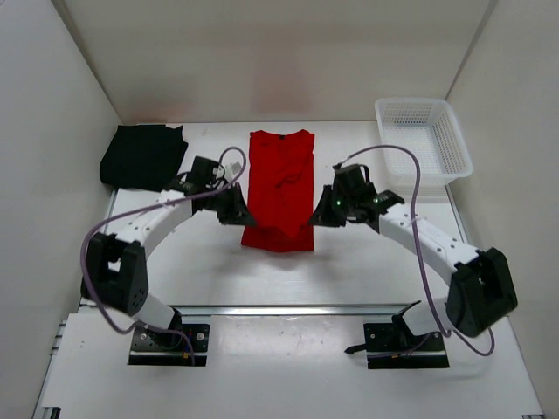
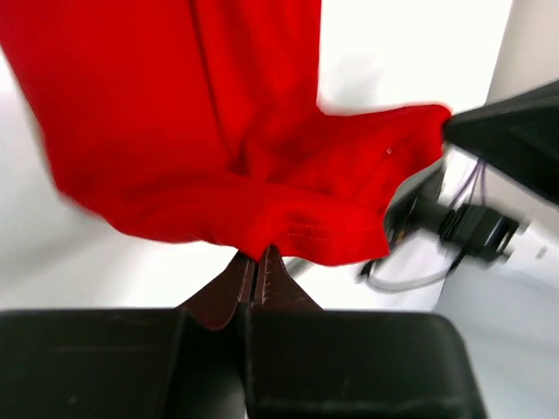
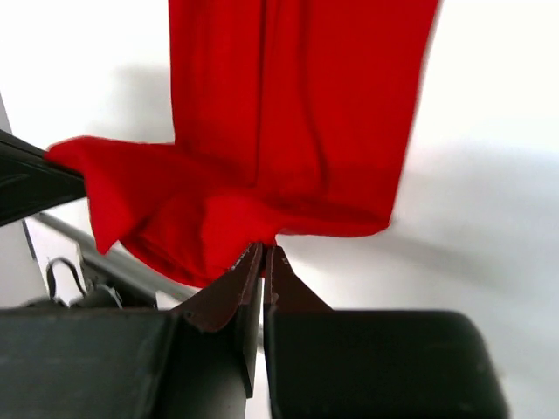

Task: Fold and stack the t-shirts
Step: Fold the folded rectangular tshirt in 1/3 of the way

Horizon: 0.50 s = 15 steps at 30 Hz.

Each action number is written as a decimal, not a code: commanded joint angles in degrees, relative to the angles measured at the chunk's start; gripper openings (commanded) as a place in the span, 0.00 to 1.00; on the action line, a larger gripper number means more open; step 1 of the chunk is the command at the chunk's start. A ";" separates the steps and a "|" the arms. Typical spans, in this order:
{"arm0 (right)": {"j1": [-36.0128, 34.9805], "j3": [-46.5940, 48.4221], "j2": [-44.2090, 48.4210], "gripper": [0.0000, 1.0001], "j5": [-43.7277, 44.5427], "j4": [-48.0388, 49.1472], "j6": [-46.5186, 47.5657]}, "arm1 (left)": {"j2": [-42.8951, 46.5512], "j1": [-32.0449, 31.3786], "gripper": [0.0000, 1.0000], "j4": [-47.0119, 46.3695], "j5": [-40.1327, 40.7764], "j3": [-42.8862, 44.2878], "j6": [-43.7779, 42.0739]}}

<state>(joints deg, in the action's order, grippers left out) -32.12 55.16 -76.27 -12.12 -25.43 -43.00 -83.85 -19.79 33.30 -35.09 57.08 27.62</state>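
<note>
The red t-shirt (image 1: 279, 185) is soft, matt, creased cloth, the black t-shirt (image 1: 142, 155) to its left matt cloth too, the basket (image 1: 441, 131) to its right white plastic mesh, the table (image 1: 367, 262) beneath it smooth matt white.

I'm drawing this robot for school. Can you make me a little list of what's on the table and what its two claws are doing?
red t-shirt: middle of the table, long and narrow, collar at the far end
black t-shirt: folded, far left corner
white basket: far right corner
left gripper: shut, pinching the red t-shirt's near edge
right gripper: shut, pinching the same near edge on the other side
fold: not finished yet
</note>
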 commanded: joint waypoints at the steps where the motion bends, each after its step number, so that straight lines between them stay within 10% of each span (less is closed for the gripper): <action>1: 5.03 8.98 -5.97 0.00 -2.20 -0.15 8.36 | -6.56 2.74 0.00 0.10 -0.15 10.12 -0.98; 15: 11.73 34.04 -31.30 0.01 -6.25 -3.41 17.87 | -25.74 6.34 0.00 -1.22 3.45 30.55 -2.30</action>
<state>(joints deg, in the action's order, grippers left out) -20.86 85.86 -105.97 -16.69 -28.23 -27.86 -109.25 -14.39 32.29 -32.10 85.10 26.44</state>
